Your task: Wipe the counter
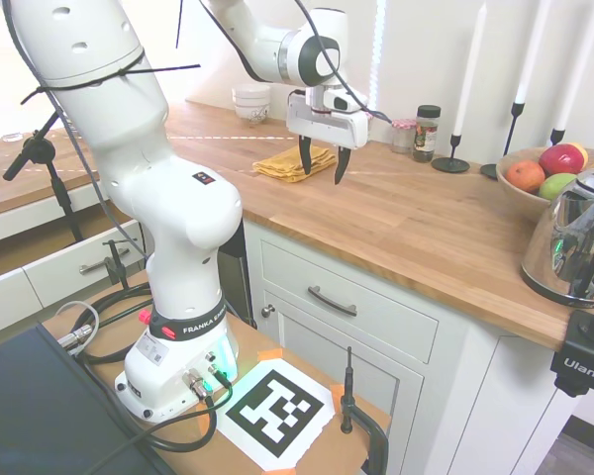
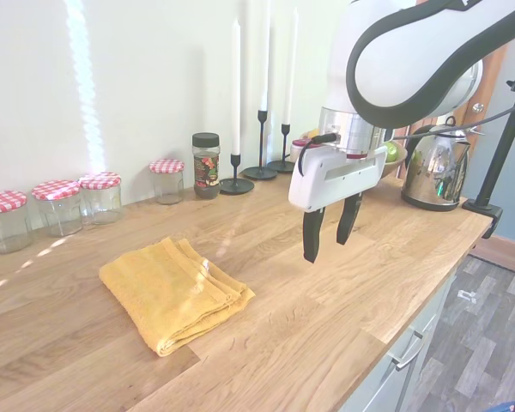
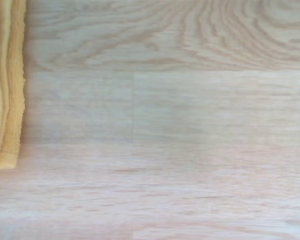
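The wooden counter (image 1: pixel 416 233) (image 2: pixel 326 300) runs over white cabinets. A folded yellow cloth (image 1: pixel 289 163) (image 2: pixel 176 290) lies flat on it. My gripper (image 1: pixel 321 170) (image 2: pixel 328 235) hangs open a little above the bare wood, beside the cloth and apart from it, with nothing between its fingers. In the wrist view, bare counter planks (image 3: pixel 180 125) fill the picture and only the folded edge of the cloth (image 3: pixel 7 85) shows along one side.
Red-checked lidded jars (image 2: pixel 60 204), a spice jar (image 2: pixel 206 165) and black candlesticks (image 2: pixel 236 180) line the back wall. A fruit bowl (image 1: pixel 544 178) and a chrome kettle (image 1: pixel 579 242) (image 2: pixel 433 172) stand at one end. White stacked bowls (image 1: pixel 251 102) sit behind the cloth.
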`<state>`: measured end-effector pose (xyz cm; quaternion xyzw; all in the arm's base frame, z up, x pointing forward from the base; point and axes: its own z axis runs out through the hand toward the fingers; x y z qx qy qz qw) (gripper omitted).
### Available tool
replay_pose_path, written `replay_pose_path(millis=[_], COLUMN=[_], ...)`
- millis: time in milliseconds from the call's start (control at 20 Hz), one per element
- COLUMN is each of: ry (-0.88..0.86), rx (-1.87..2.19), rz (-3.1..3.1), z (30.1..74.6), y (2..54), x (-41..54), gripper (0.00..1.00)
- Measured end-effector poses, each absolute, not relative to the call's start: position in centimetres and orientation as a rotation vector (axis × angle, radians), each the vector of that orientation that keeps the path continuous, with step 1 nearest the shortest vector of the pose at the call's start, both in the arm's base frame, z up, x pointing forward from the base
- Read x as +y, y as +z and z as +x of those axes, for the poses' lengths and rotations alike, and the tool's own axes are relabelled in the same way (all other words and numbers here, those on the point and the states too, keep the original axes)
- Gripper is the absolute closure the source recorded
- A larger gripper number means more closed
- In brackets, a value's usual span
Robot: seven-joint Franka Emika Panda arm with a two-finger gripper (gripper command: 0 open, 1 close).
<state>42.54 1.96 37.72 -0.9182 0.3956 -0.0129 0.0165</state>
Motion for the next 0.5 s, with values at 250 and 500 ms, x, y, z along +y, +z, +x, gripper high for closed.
replay_pose_path(millis=[250,500], ry=[-0.095,-0.090], rx=[1.278,1.282], rz=[-2.828,-2.825], z=[43.00,43.22], y=[37.79,37.63], x=[1.90,1.86], gripper=[0.00,0.00])
